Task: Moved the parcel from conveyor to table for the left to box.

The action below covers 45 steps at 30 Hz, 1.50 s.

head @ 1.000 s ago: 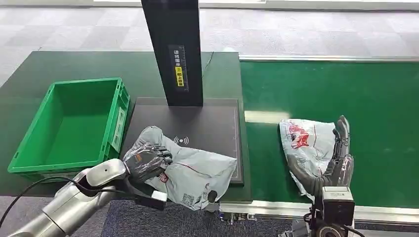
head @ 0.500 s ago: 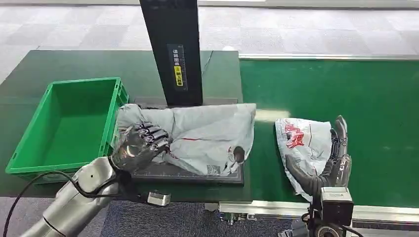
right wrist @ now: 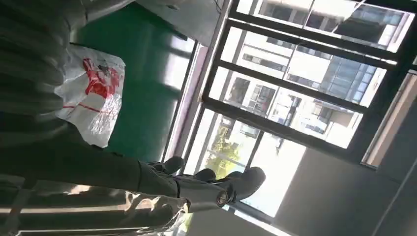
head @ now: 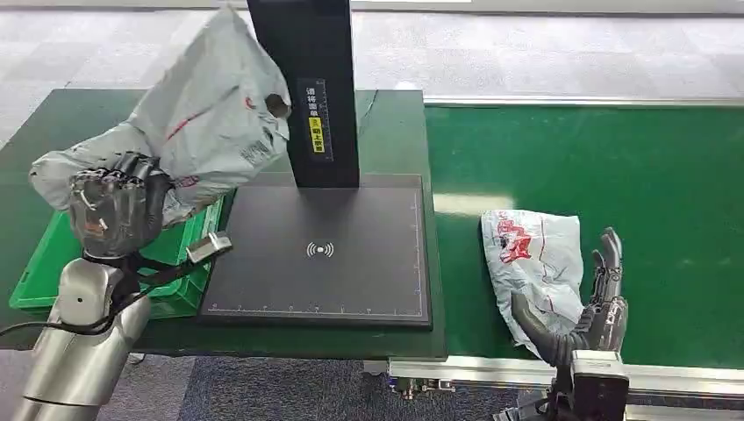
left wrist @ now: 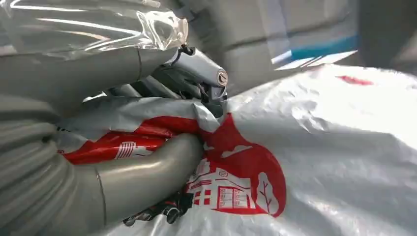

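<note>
Parcel [head: 206,96] now aloft over crate [head: 180,250]

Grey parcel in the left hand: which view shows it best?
Head view: the whole grey parcel hangs raised above the green crate, gripped by the left hand. Left wrist view gives a close-up of its red print. Right wrist view shows another parcel.

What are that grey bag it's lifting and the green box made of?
The grey parcel bag looks like thin glossy plastic film: it crumples and shines in the left hand. The green crate seems rigid moulded plastic, with a ribbed wall and slight sheen.
</note>
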Each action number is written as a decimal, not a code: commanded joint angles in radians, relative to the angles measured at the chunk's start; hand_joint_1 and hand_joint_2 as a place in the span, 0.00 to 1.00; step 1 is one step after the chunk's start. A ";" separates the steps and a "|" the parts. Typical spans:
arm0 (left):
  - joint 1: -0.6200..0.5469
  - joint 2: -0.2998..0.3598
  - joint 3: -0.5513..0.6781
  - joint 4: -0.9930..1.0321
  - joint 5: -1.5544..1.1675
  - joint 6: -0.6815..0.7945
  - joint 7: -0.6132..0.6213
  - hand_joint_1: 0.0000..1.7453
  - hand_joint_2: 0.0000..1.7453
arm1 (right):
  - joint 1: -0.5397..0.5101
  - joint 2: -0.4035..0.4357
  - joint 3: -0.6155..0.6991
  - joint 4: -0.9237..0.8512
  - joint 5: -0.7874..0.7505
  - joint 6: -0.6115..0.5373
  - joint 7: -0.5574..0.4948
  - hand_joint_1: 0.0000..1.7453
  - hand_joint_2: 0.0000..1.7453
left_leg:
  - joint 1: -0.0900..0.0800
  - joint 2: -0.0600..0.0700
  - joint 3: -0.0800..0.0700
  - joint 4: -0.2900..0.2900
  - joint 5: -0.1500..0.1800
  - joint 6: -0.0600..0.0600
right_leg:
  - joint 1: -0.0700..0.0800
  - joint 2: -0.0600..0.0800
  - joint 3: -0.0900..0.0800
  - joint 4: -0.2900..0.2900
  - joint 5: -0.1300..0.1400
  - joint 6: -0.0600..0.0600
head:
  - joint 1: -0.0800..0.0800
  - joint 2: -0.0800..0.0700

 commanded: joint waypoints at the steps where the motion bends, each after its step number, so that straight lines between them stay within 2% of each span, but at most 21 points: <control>1: -0.199 0.058 0.130 0.580 -0.065 -0.094 0.191 1.00 1.00 | 0.000 -0.007 0.019 0.002 -0.007 0.008 0.016 0.00 1.00 | 0.000 0.000 0.002 -0.001 0.001 0.000 | 0.000 0.000 0.001 0.000 0.001 -0.001 | 0.000 0.000; 3: -0.243 0.066 0.189 0.706 -0.043 -0.097 0.242 1.00 1.00 | -0.012 -0.006 0.031 0.014 -0.004 0.007 0.017 0.00 1.00 | 0.000 0.003 0.002 -0.002 0.001 0.000 | 0.000 0.002 0.001 -0.001 0.001 -0.001 | 0.000 0.000; 4: -0.250 0.072 0.193 0.735 -0.040 -0.078 0.227 1.00 1.00 | -0.016 -0.005 0.035 0.016 -0.003 0.005 0.018 0.00 1.00 | 0.000 0.003 0.002 -0.001 0.001 0.000 | 0.000 0.002 0.001 0.000 0.001 -0.001 | 0.000 0.000; 8: -0.289 0.081 0.232 0.897 -0.021 -0.156 0.251 1.00 1.00 | -0.033 -0.002 0.043 0.036 0.000 0.000 0.020 0.00 1.00 | 0.000 0.007 0.004 -0.003 0.000 0.000 | 0.000 0.006 0.002 -0.001 0.001 -0.001 | 0.000 0.000; 18: -0.300 0.073 0.237 0.923 -0.021 -0.168 0.260 1.00 1.00 | -0.050 -0.002 0.044 0.046 0.001 0.000 0.021 0.00 1.00 | 0.000 0.004 -0.001 -0.001 0.000 0.000 | 0.001 0.004 -0.001 -0.001 0.001 -0.001 | 0.000 0.000; 20: -0.320 0.056 0.246 0.944 0.006 -0.186 0.214 1.00 1.00 | -0.077 -0.006 0.043 0.062 -0.001 0.000 0.025 0.00 1.00 | 0.000 0.005 -0.001 -0.001 0.000 0.000 | 0.001 0.004 -0.001 0.000 0.001 -0.001 | 0.000 0.000; 22: -0.310 0.023 0.251 0.911 0.049 -0.140 0.140 1.00 1.00 | -0.085 -0.008 0.037 0.060 -0.001 -0.003 0.027 0.00 1.00 | 0.000 0.004 -0.001 -0.001 0.001 0.000 | 0.000 0.004 -0.002 0.000 0.001 -0.001 | 0.000 0.000; 23: -0.296 0.004 0.258 0.871 0.085 -0.111 0.107 0.27 1.00 | -0.083 -0.007 0.035 0.054 0.000 -0.002 0.028 0.00 1.00 | 0.000 0.004 -0.001 -0.001 0.001 0.000 | 0.000 0.003 -0.002 0.000 0.001 -0.001 | 0.000 0.000; 24: -0.270 -0.006 0.251 0.815 0.108 -0.088 0.085 0.00 1.00 | -0.078 -0.006 0.033 0.043 0.003 0.000 0.029 0.00 1.00 | 0.000 0.003 0.000 -0.001 0.001 0.000 | 0.000 0.002 -0.001 -0.001 0.001 0.000 | 0.000 0.000; 27: -0.143 -0.036 0.237 0.546 0.259 0.015 -0.018 0.00 1.00 | -0.060 0.001 0.031 0.023 0.012 0.003 0.030 0.00 1.00 | 0.000 0.002 0.000 -0.001 0.001 0.000 | 0.000 0.001 0.000 -0.001 0.001 0.000 | 0.000 0.000; 28: -0.122 -0.036 0.231 0.506 0.277 0.011 -0.019 0.00 1.00 | -0.059 0.000 0.032 0.022 0.012 0.003 0.029 0.00 1.00 | 0.000 0.003 -0.001 -0.001 0.000 0.000 | 0.000 0.002 -0.001 -0.001 0.001 0.000 | 0.000 0.000; 32: -0.024 -0.052 0.213 0.300 0.444 0.098 -0.146 0.00 1.00 | -0.055 -0.004 0.036 0.025 0.007 -0.002 0.027 0.00 1.00 | 0.000 0.006 -0.001 -0.001 -0.001 -0.001 | 0.000 0.005 -0.002 0.000 0.001 0.000 | 0.000 0.000; 33: 0.009 -0.053 0.228 0.247 0.395 0.162 -0.154 0.00 1.00 | -0.053 0.000 0.038 0.024 0.001 0.001 0.017 0.00 1.00 | 0.000 0.005 0.000 -0.001 -0.001 0.000 | 0.000 0.005 -0.001 -0.001 0.000 0.000 | 0.000 0.000; 34: 0.028 -0.067 0.253 0.211 0.399 0.162 -0.173 0.00 1.00 | -0.053 0.002 0.039 0.022 0.000 0.000 0.013 0.00 1.00 | 0.000 0.006 0.000 -0.001 -0.002 -0.001 | 0.000 0.005 -0.002 -0.001 0.000 0.000 | 0.000 0.000; 37: 0.065 -0.155 0.394 0.116 0.434 0.162 -0.353 0.00 1.00 | -0.049 0.005 0.044 0.022 -0.001 -0.005 0.008 0.00 1.00 | 0.000 0.006 -0.001 -0.001 -0.002 -0.001 | 0.000 0.006 -0.003 -0.001 0.000 0.000 | 0.000 0.000; 40: 0.096 -0.297 0.562 -0.025 0.600 0.162 -0.723 0.00 1.00 | -0.059 0.005 0.055 0.048 -0.006 0.004 0.006 0.00 1.00 | 0.000 0.006 -0.001 0.000 -0.002 -0.001 | 0.000 0.005 -0.003 -0.001 0.001 0.000 | 0.000 0.000; 41: 0.096 -0.297 0.562 -0.025 0.600 0.162 -0.723 0.00 1.00 | -0.059 0.005 0.055 0.048 -0.006 0.004 0.006 0.00 1.00 | 0.000 0.006 -0.002 0.000 -0.002 -0.001 | 0.000 0.006 -0.003 -0.001 0.001 0.000 | 0.000 0.000; 42: 0.149 -0.287 0.455 -0.052 0.731 0.162 -0.717 0.00 1.00 | -0.061 -0.002 0.063 0.066 -0.015 0.025 0.016 0.00 1.00 | 0.000 0.007 0.000 -0.001 -0.002 0.000 | 0.000 0.006 -0.002 -0.001 0.001 0.000 | 0.000 0.000; 43: 0.173 -0.244 0.332 -0.055 0.843 0.157 -0.669 0.00 1.00 | -0.055 -0.012 0.065 0.065 -0.028 0.057 0.035 0.00 1.00 | 0.000 0.007 0.000 -0.001 -0.002 0.000 | 0.000 0.006 -0.001 -0.002 0.001 0.000 | 0.001 0.000; 44: 0.173 -0.244 0.321 -0.054 0.845 0.162 -0.660 0.00 1.00 | -0.052 -0.013 0.063 0.064 -0.029 0.059 0.035 0.00 1.00 | -0.001 0.006 0.000 -0.001 -0.002 -0.001 | -0.001 0.006 -0.002 -0.001 0.000 0.000 | 0.000 0.000; 45: 0.178 -0.229 0.233 -0.047 0.902 0.087 -0.605 0.00 1.00 | -0.047 -0.031 0.071 0.068 -0.069 0.133 0.067 0.00 1.00 | -0.001 0.006 0.002 -0.003 -0.002 -0.001 | 0.000 0.005 0.001 -0.003 0.000 0.000 | 0.000 0.000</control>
